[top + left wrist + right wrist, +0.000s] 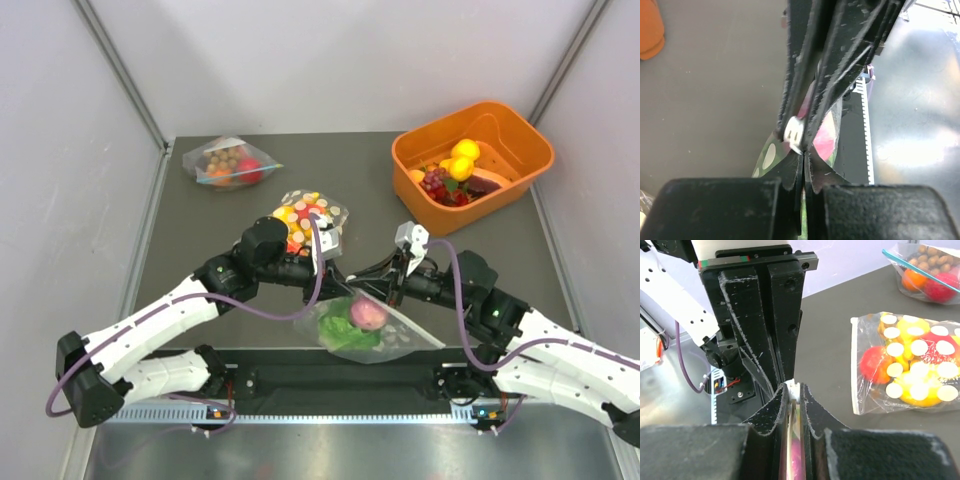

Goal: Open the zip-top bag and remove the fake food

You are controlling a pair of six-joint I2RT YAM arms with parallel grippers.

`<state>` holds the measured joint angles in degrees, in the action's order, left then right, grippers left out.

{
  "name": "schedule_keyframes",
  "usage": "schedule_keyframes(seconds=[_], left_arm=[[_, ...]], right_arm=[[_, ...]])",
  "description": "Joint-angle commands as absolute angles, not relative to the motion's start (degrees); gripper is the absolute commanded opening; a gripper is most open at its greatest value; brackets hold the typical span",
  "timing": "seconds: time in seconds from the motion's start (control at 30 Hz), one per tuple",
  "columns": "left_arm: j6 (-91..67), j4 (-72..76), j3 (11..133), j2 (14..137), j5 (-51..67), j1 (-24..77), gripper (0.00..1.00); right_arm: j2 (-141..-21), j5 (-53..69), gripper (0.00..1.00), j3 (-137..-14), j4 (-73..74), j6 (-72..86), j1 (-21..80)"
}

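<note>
- Clear dotted plastic carries the whole load. The zip-top bag [392, 338] hangs at the near edge of the desk [200, 220], just above the arm bases, with the green lettuce [342, 332] and purple onion [368, 314] sagging inside it.
- The left pincer [803, 161] is pressed together on the bag's top lip. The right pincer [794, 391] is clamped on the same lip from the opposite side, with the white zip tab [794, 134] between their tips.
- Both grips look thin. A sharp pull apart could slip the film out of one pincer, and the bag would swing or fall over the near edge.
- If either pincer pinches both layers, the seal probably won't part and the film may stretch or tear.
- The tips are crowded, so any twist risks finger knocking finger.
- Just beyond lies the other dotted bag [312, 218], holding yellow and red pieces. A forward sweep would shove it.
- Bare desk lies to the left and right. The plain bag [228, 162] and the orange tub [398, 160] sit well apart at the far side.
</note>
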<state>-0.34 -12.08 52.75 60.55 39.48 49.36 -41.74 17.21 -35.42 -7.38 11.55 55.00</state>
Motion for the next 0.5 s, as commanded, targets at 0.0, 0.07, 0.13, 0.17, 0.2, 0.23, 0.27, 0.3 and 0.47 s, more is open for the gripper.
schedule_keyframes(seconds=[0.0,0.07,0.13,0.17,0.2,0.23,0.27,0.3,0.47], left_arm=[[-1.5,-9.2,52.6,60.7,37.0,46.7,0.0],[-1.8,-8.9,52.4,60.8,36.9,45.4,0.0],[-2.5,-8.3,52.2,60.6,36.0,44.5,0.0],[-2.8,-8.2,52.0,60.4,35.6,43.7,0.0],[-3.0,-7.9,51.9,60.2,34.7,43.3,0.0],[-3.2,-7.7,51.8,59.9,32.9,42.7,0.0],[-3.2,-7.8,51.7,59.7,32.5,42.4,0.0],[-3.3,-7.7,51.6,59.4,32.4,41.9,0.0],[-3.5,-7.7,51.2,57.7,31.4,39.8,0.0]], right_arm=[[-40.2,20.4,0.0,-35.1,-9.7,11.9,56.0],[-40.3,20.7,0.01,-34.5,-9.5,12.0,56.1],[-40.1,20.7,0.0,-33.5,-9.5,12.1,56.2],[-39.9,20.8,0.0,-33.1,-9.4,12.4,56.2],[-39.6,20.7,0.0,-32.5,-9.2,12.5,56.3],[-39.2,20.8,0.0,-32.3,-9.1,12.5,56.3],[-39.0,20.8,0.0,-32.2,-8.7,12.6,56.4],[-38.8,20.7,0.0,-31.8,-8.0,12.6,56.5],[-36.7,18.2,0.0,-30.8,-5.0,11.9,56.5]])
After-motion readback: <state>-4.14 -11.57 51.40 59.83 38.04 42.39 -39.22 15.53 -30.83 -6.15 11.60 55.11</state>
